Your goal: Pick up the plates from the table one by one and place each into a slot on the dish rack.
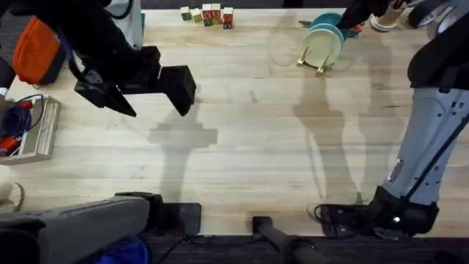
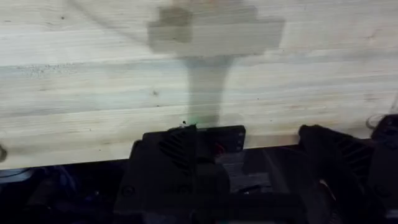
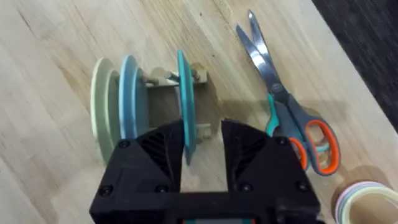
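The table [image 1: 249, 147], pale wood, is bare across its middle. The rack [image 1: 311, 64] stands at its far right, holding plates on edge.

In the right wrist view the rack [image 3: 174, 78] carries three upright plates: a cream plate [image 3: 102, 109] outermost, a pale blue plate [image 3: 130, 93] just beside it, and a turquoise plate [image 3: 185, 99] a few slots apart. The turquoise plate stands edge-on between the right gripper's [image 3: 202, 149] parted fingers, its face parallel to them; whether they touch its rim is hard to judge. So the right arm is at the rack.

The left gripper [image 1: 157, 92] hovers open, holding nothing, well away from the rack.

Scissors [image 3: 283, 112] lie near the rack, seen clearly from the right wrist.
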Controlling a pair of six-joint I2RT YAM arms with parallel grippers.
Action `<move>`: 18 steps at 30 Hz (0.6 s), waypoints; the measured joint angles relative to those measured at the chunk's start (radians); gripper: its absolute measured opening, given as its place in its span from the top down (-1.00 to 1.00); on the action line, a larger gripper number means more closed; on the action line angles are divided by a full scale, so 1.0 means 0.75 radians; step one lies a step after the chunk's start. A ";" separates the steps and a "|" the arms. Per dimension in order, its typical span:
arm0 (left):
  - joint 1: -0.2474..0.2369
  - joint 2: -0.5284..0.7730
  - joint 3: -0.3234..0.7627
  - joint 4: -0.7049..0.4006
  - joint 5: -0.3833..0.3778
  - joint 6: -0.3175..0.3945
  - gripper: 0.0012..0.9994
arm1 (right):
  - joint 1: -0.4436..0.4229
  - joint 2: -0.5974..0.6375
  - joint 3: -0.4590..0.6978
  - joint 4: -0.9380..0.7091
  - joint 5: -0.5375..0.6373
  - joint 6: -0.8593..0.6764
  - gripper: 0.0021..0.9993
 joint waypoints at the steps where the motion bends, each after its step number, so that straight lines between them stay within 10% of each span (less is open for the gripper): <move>1: 0.000 0.000 0.000 0.000 0.000 0.000 -0.99 | 0.001 0.000 0.000 0.000 0.000 0.000 0.27; 18: 0.000 0.000 0.000 0.000 0.000 0.000 -0.99 | 0.010 -0.020 0.381 -0.231 -0.059 0.001 0.22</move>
